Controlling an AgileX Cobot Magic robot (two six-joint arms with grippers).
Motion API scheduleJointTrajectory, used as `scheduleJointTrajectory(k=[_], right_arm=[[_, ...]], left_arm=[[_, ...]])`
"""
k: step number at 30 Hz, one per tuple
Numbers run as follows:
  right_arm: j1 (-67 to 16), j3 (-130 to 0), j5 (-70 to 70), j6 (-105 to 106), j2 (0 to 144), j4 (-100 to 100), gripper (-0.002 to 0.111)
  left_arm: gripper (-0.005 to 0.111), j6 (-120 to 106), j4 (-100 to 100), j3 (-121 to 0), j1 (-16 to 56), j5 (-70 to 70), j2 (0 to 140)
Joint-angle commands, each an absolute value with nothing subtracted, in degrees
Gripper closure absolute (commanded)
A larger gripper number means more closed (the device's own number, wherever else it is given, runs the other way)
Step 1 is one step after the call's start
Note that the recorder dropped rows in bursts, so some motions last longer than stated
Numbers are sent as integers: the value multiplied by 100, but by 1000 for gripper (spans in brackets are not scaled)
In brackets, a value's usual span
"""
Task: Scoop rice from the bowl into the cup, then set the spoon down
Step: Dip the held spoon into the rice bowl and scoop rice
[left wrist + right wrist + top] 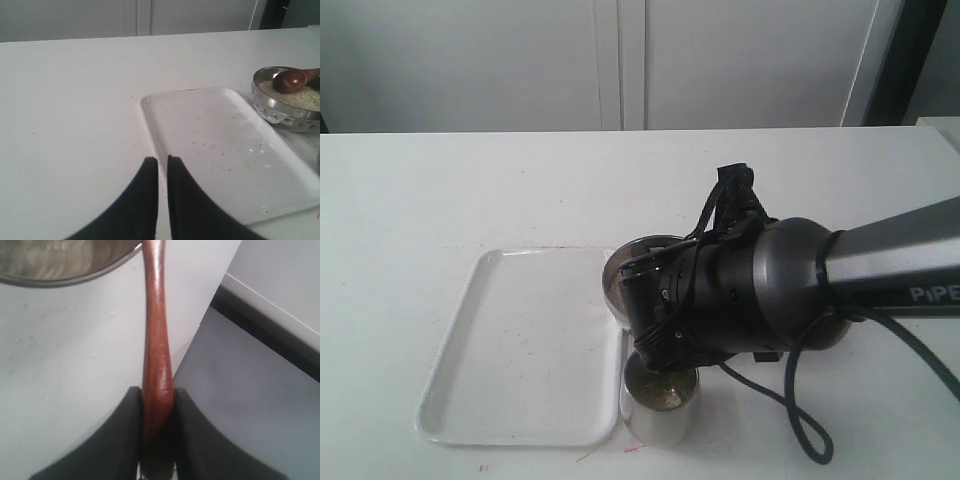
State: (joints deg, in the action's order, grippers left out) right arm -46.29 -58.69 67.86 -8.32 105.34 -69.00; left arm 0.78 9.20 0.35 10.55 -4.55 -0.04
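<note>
The wooden spoon (156,335) is held by its handle in my right gripper (157,392), which is shut on it. Its brown head (290,80) rests over the rice (302,98) inside the steel bowl (280,114). In the exterior view my right arm (760,290) hides most of the bowl (618,272), and the spoon is hidden there. The steel cup (668,412) stands in front of the bowl with rice (660,393) in it. My left gripper (162,160) hangs slightly open and empty over the near edge of the tray.
A flat white tray (520,350) lies left of the bowl and cup, bare apart from a few specks. The white table (470,190) runs back to white cabinet doors. The right arm's cable (800,410) loops down near the table's front right.
</note>
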Motion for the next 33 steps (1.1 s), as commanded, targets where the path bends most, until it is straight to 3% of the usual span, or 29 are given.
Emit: scheduleJointTrajectory(k=[1,18,33], right_arm=[[-4565,-5887,6777,-771,10526,-6757,108],[-4565,-6973,6844,0,10538,-5053,108],[-4389,-7073,6996,262,10558,-5698,108]], left_arm=[[92,106,978,0,1074,-438,0],[92,106,978,0,1074,-438,0],[92,106,978,0,1074,-438,0]])
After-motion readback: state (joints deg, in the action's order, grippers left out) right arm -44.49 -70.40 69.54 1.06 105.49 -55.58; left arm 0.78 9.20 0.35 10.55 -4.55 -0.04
